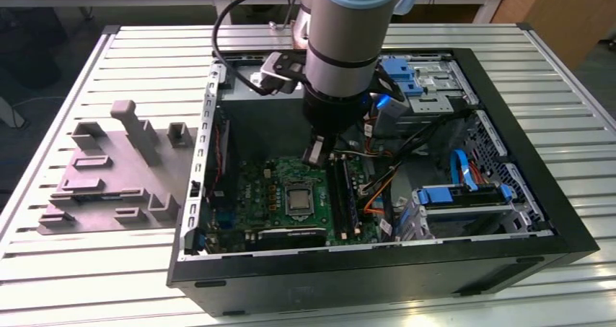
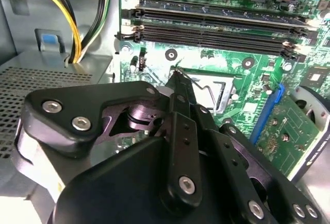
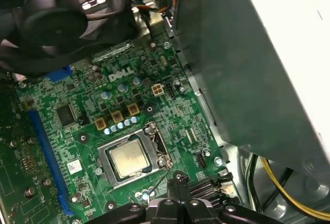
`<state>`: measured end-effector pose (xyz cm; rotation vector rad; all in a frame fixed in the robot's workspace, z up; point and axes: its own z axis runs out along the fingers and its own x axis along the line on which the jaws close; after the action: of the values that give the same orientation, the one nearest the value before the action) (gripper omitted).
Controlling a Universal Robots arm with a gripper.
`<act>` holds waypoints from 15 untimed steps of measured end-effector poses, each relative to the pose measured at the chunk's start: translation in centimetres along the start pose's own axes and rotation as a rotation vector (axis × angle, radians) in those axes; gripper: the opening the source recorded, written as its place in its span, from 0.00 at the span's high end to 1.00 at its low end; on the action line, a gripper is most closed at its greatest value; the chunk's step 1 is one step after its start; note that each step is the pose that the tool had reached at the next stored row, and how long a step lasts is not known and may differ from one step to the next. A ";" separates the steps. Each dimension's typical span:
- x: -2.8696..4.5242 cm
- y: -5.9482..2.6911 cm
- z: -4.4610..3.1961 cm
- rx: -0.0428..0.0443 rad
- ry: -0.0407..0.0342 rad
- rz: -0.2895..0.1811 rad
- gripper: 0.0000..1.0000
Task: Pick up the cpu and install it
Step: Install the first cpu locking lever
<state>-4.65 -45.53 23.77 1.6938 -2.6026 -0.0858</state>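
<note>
Now | cpu [image 3: 129, 158] seated in socket [image 3: 154, 139] | gripper [image 3: 178, 183] just beside

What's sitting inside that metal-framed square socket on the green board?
A small flat silvery-grey square chip, the cpu, lies inside the metal-framed socket on the green circuit board. The frame covers its edges, and whatever lies beneath the chip is hidden.
</note>
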 end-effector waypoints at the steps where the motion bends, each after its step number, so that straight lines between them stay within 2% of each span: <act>1: 0.03 0.01 0.00 0.0001 0.0007 -0.009 0.89; 5: 0.25 -0.03 0.02 0.0010 0.0043 -0.031 0.89; 15: 0.43 -0.12 0.10 0.0028 0.0077 -0.032 0.89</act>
<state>-4.72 -45.97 23.66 1.7329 -2.5721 -0.0765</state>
